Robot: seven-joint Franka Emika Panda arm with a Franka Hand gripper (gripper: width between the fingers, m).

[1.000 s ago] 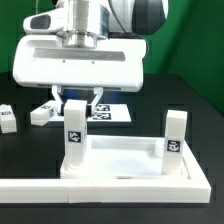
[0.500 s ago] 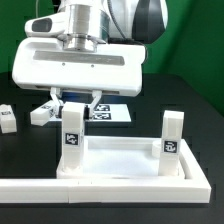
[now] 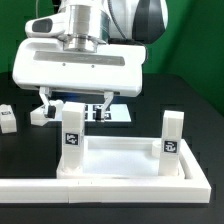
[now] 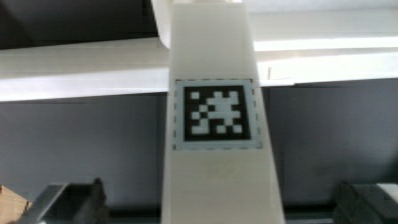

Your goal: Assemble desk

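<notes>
Well, the gripper (image 3: 77, 104) hangs open. Its two fingers (image 3: 46, 100) stand wide on both sides of an upright leg (image 3: 73, 135) and do not touch it. This leg stands in a corner of the desk top (image 3: 125, 158). A second leg (image 3: 175, 133) stands in the corner toward the exterior view's right. A loose leg (image 3: 8, 120) and another one (image 3: 38, 115) wait on the table (image 3: 195, 110), beside the marker board (image 3: 118, 116). I think these legs are light, stiff and rather smooth plastic. It seems best to grasp one on its flat sides, near the upper end.
</notes>
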